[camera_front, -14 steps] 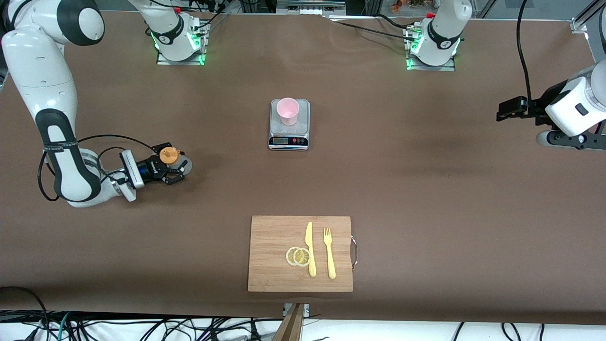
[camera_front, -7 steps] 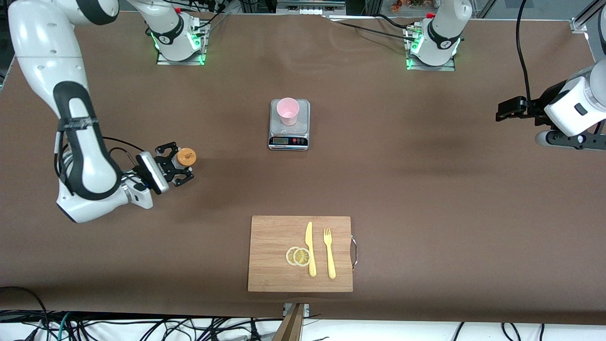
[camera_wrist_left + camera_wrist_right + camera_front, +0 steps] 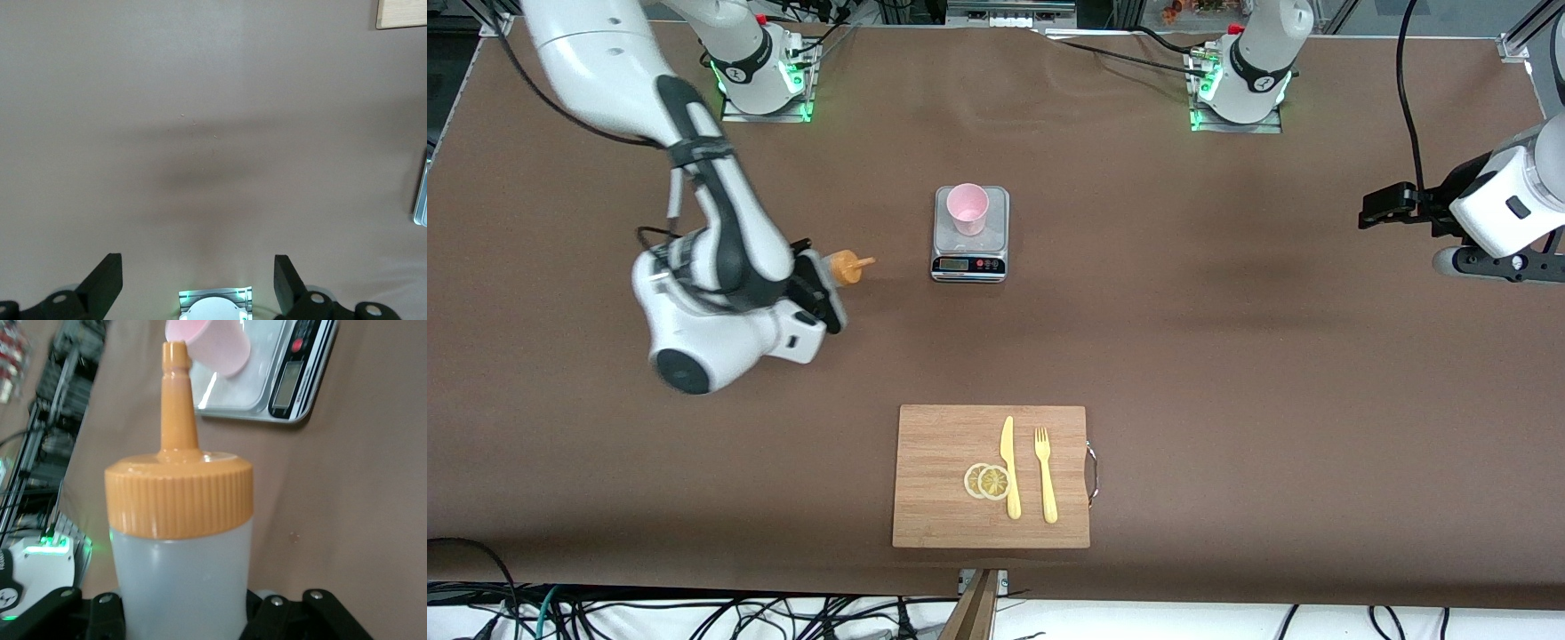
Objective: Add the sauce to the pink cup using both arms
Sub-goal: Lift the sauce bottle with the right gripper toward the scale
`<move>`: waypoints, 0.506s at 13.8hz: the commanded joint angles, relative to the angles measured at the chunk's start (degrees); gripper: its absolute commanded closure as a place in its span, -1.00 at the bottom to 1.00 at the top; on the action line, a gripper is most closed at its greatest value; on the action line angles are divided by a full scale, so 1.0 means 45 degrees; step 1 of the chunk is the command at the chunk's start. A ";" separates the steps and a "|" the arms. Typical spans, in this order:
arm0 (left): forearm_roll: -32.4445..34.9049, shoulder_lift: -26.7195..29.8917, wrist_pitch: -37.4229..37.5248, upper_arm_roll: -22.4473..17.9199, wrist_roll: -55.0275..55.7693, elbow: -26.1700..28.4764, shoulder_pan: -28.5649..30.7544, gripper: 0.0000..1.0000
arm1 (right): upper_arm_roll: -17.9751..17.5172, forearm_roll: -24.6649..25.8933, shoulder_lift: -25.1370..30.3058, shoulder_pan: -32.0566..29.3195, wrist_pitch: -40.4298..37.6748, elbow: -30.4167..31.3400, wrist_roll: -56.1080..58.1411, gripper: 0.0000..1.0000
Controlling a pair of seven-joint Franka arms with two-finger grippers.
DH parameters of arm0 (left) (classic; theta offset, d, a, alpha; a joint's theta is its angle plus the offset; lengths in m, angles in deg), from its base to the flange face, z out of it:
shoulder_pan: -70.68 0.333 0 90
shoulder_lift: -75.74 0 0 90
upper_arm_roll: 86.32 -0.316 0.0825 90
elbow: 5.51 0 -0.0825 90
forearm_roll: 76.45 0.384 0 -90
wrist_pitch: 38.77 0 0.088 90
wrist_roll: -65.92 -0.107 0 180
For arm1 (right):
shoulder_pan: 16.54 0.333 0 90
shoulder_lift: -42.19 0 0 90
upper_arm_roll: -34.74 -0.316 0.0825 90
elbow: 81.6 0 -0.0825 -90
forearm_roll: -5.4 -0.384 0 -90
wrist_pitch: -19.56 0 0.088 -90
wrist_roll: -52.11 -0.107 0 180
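Bottle [image 3: 843,268] lay clenched in our right gripper [image 3: 824,283], nozzle aimed at two o'clock toward the cup [image 3: 967,209] on the scale [image 3: 970,264]; left gripper [image 3: 1383,206] waited spread, well apart.

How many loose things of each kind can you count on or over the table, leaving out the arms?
Squeeze bottle, gripped in the right tool: 1
Pink cup: 1
Scale: 1
Cutting board: 1
Knife: 1
Fork: 1
Lemon slices: 2
Total: 8
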 commanded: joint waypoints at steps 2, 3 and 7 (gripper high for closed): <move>0.0221 -0.0177 0.0034 0.0076 -0.0302 -0.0337 0.0108 -1.00 | 0.0097 0.1861 0.0169 0.1801 -0.0230 -0.0224 -0.2528 1.00; 0.0201 -0.0177 0.0034 0.0076 -0.0302 -0.0337 0.0108 -1.00 | 0.0077 0.2097 0.0381 0.2153 -0.0327 -0.0224 -0.2960 1.00; 0.0201 -0.0177 0.0034 0.0076 -0.0302 -0.0337 0.0127 -1.00 | 0.0116 0.3151 0.0677 0.3482 -0.0890 -0.0224 -0.4485 1.00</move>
